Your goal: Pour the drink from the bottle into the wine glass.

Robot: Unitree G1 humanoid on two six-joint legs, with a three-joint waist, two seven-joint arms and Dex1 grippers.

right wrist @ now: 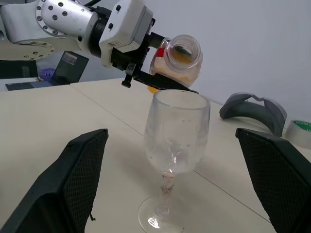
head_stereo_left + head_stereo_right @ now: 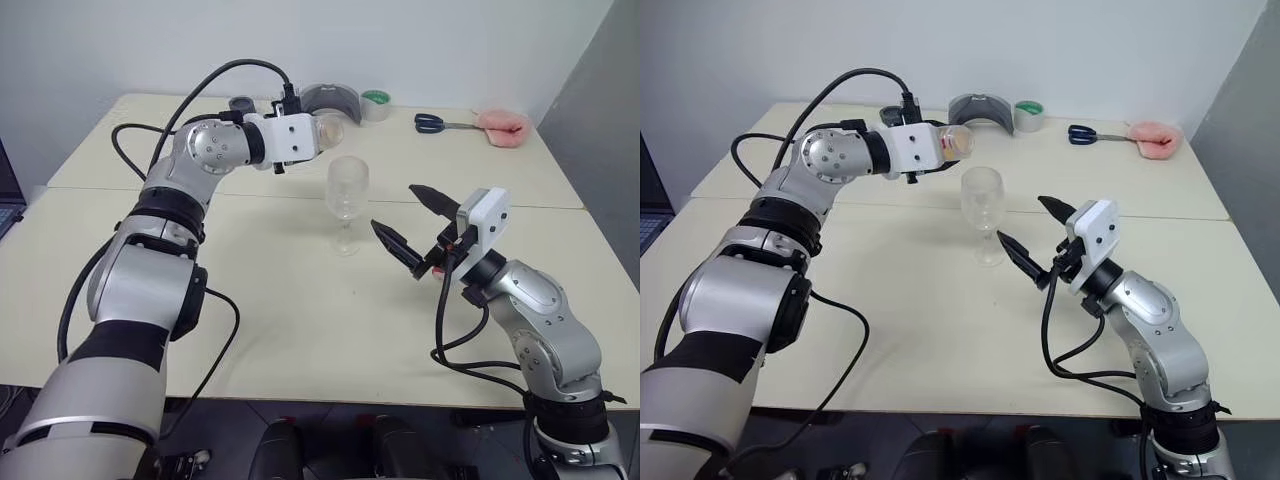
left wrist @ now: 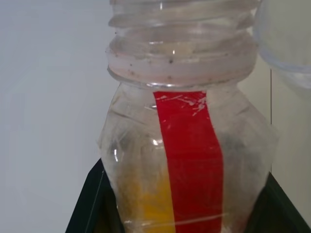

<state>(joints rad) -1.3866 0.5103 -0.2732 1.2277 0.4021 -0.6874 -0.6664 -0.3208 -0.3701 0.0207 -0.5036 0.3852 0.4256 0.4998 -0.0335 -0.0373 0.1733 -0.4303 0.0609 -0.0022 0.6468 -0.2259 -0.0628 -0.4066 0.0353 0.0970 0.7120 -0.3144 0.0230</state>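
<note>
Nearest, hovering just right of the glass: right gripper, black fingers spread wide, gripping nothing. Standing upright between them in the right wrist view — clear stemmed wine glass on the cream tabletop, bowl looking empty. Hanging just above and behind its rim: left gripper, clamping tight on the small clear squarish plastic bottle with a red label stripe, tipped nearly level, open mouth facing outward, cap off. Pooling low inside: a little translucent orange-yellow drink, hard to gauge. Lying far back: grey curved object, tape roll, blue-handled scissors, pink cloth.
</note>
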